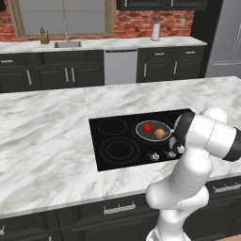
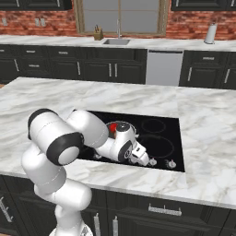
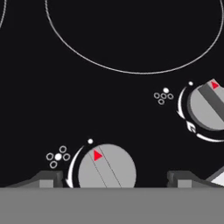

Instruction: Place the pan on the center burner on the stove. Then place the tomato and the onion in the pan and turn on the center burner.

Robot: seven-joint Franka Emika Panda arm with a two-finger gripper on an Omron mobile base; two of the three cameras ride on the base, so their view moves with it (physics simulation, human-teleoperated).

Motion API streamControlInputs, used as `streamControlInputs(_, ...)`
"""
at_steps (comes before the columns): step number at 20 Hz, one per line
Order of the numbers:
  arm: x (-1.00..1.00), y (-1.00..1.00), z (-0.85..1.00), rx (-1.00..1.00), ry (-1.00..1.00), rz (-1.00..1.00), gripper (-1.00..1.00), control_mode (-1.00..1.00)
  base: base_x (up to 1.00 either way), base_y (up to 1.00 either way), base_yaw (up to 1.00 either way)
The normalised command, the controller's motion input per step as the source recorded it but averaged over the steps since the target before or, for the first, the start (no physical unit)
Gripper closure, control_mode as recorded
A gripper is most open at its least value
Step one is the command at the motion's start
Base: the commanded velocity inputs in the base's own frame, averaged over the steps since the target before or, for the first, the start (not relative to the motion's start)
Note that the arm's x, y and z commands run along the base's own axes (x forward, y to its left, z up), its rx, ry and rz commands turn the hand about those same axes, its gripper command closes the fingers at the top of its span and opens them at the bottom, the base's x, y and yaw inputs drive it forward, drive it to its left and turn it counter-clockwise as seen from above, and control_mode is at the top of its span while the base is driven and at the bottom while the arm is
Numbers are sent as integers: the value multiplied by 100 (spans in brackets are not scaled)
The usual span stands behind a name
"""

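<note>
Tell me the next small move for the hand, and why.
Probably ease the hand straight down and close on the round silver knob between its fingertips. The tomato and onion already sit in the small dark frying pan on the black glass stove, so turning on the burner looks like all that remains.

- The white arm (image 1: 188, 188) rises from the base, folds at a dark-jointed elbow and bends forward and down.
- In the right base view the arm (image 2: 60, 138) turns from a big dark-ringed shoulder joint into a forearm that slopes low to the right.
- The wrist is pitched down, so the hand points at the surface below it.
- The gripper (image 3: 114, 177) is low, its two dark fingertips (image 3: 50, 178) standing well apart, jaws spread wide.
- Nothing is clamped between the fingers.
- In the right base view the gripper (image 2: 146, 160) sits at the end of the sloping forearm.
</note>
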Motion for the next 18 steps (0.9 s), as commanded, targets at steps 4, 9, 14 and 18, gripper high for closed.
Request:
streamControlInputs(4,1,0,-17,0,0,0,-100,-100,0,0,0)
streamControlInputs(9,0,0,-18,0,0,0,100,-100,0,0,0)
streamControlInputs(14,0,-1,-25,0,0,0,100,-100,0,0,0)
streamControlInputs(18,0,-11,-34,0,0,0,100,-100,0,0,0)
